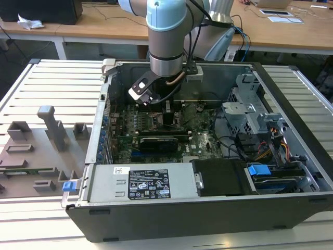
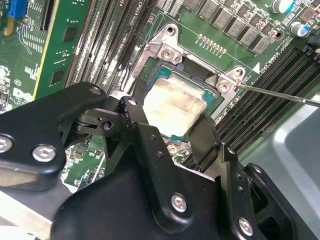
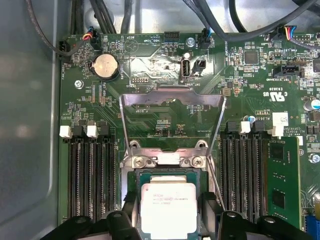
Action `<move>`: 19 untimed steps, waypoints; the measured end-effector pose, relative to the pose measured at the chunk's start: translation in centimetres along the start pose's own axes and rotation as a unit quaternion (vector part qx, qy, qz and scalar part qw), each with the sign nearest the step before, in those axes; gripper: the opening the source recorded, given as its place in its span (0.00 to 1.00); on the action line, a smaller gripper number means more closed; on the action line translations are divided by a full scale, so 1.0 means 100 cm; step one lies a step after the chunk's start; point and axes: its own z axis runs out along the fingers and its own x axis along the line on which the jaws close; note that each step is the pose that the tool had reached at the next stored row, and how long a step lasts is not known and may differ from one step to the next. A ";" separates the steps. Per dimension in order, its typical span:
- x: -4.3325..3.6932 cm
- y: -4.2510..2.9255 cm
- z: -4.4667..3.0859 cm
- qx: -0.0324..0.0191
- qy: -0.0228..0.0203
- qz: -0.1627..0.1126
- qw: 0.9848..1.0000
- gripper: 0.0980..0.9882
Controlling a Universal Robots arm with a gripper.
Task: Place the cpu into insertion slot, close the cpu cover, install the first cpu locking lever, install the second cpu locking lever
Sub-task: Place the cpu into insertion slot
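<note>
The cpu (image 3: 168,207) is a small square chip with a pale silver top, and it lies in the insertion slot (image 3: 167,173) on the green motherboard. My gripper (image 3: 169,205) straddles it. One black finger (image 3: 130,202) hangs open beside one edge of the chip and the other finger (image 3: 210,205) beside the opposite edge. In the second wrist view the cpu (image 2: 175,102) sits between the same fingers (image 2: 131,112). The cpu cover (image 3: 172,96), a silvery frame, stands swung open behind the slot. A thin locking lever (image 2: 280,95) sticks out beside the socket. In the exterior view the gripper (image 1: 169,112) is low inside the case.
Black memory slots (image 3: 87,175) flank the socket on both sides. Cables (image 3: 220,20) hang along the board's far edge. The case wall (image 3: 25,125), a power supply (image 1: 140,182) and a drive cage (image 1: 250,112) enclose the board. A grey fixture tray (image 1: 36,151) lies at the exterior view's left.
</note>
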 end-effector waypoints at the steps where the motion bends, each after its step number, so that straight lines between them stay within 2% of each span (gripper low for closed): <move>1: 0.0000 0.0000 0.0000 0.000 0.000 0.000 1.000 0.59; 3: 0.0000 0.0002 -0.0019 0.000 0.000 0.000 1.000 0.59; 5: 0.0006 0.0007 -0.0093 0.000 0.000 0.000 1.000 0.59; 8: 0.0045 0.0008 -0.0110 0.000 0.000 0.000 1.000 0.59; 11: 0.0055 0.0009 -0.0123 0.000 0.000 0.000 1.000 0.36; 16: 0.0056 0.0016 -0.0238 0.000 0.000 0.000 1.000 0.02; 17: 0.0056 0.0022 -0.0321 0.000 0.000 0.000 1.000 0.01; 19: 0.0057 0.0026 -0.0362 0.000 0.000 0.000 1.000 0.01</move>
